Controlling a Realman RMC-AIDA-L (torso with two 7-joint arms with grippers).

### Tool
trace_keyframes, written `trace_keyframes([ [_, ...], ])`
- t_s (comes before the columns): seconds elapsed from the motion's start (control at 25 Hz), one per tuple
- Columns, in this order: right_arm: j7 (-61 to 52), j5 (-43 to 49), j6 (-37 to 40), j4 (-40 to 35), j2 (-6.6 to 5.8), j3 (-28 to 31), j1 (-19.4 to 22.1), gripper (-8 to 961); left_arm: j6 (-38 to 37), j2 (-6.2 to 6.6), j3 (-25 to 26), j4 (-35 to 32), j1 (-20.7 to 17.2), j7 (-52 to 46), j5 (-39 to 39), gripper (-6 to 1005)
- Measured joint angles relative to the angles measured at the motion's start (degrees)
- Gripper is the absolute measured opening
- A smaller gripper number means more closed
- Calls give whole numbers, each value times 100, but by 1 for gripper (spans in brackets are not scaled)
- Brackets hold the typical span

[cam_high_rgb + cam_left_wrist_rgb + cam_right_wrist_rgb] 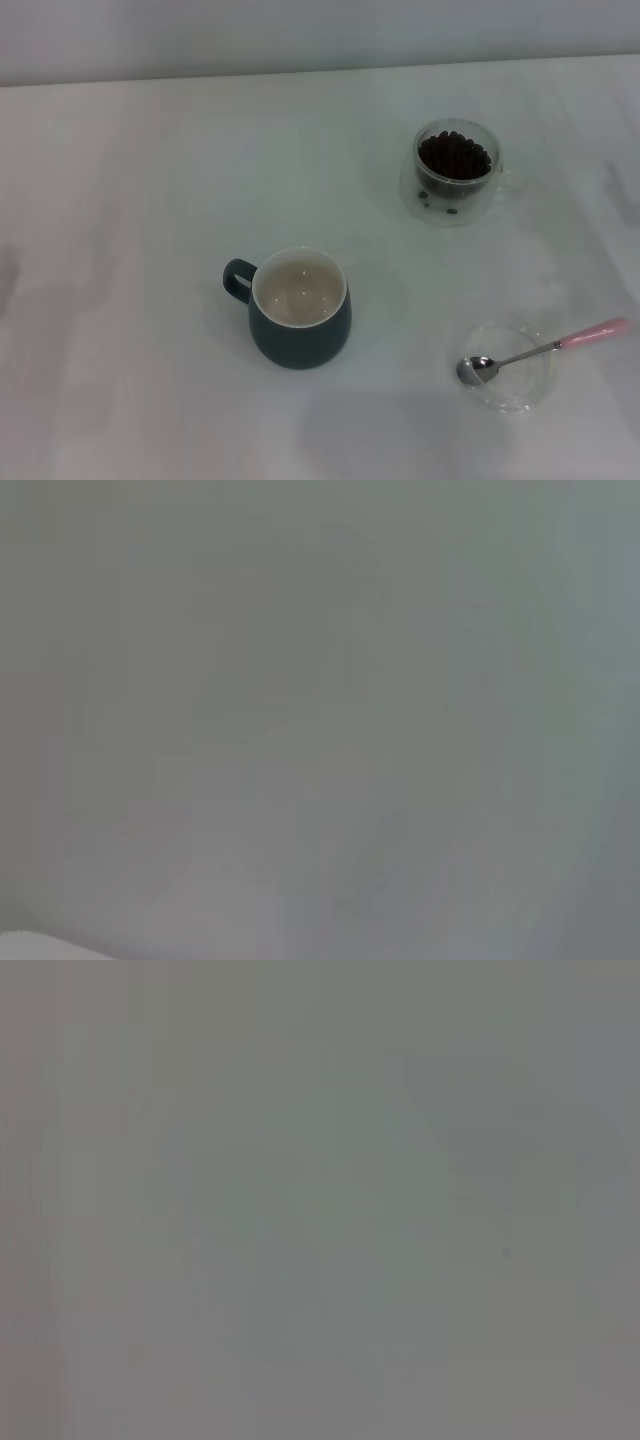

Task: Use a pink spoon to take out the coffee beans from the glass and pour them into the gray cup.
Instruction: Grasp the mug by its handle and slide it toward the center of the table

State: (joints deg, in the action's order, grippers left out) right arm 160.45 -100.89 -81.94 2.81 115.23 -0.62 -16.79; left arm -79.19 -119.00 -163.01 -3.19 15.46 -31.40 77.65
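A pink spoon (545, 350) rests across a clear dish (510, 395) on the white surface (130, 200), right of the empty gray cup (299, 308); coffee beans (454, 155) fill the glass (450, 175) beyond. Neither tool is visible. The pink handle, overhanging the dish rim, looks the best grip.

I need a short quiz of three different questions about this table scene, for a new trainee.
1. True or false: the cup already holds beans.
2. Where does the spoon lie?
A. in the glass
B. across the clear dish
C. in the cup
3. Which side of the cup, the robot's left or right, does its handle face?

Key: 1 false, the cup is empty. 2 B. 3 left.
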Motion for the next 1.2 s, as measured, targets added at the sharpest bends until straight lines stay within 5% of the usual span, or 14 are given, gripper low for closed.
trace_keyframes([
  [0.36,-9,-54,50,-42,0,1,-24,867,-55,35,-1,794,55,4,-1781,877],
  [0.64,-13,-54,138,-34,0,0,-95,865,-60,48,-3,1169,520,18,-3270,877],
  [1.2,-21,-53,145,0,0,0,-82,861,-55,14,-3,1152,928,-2,-4363,877],
])
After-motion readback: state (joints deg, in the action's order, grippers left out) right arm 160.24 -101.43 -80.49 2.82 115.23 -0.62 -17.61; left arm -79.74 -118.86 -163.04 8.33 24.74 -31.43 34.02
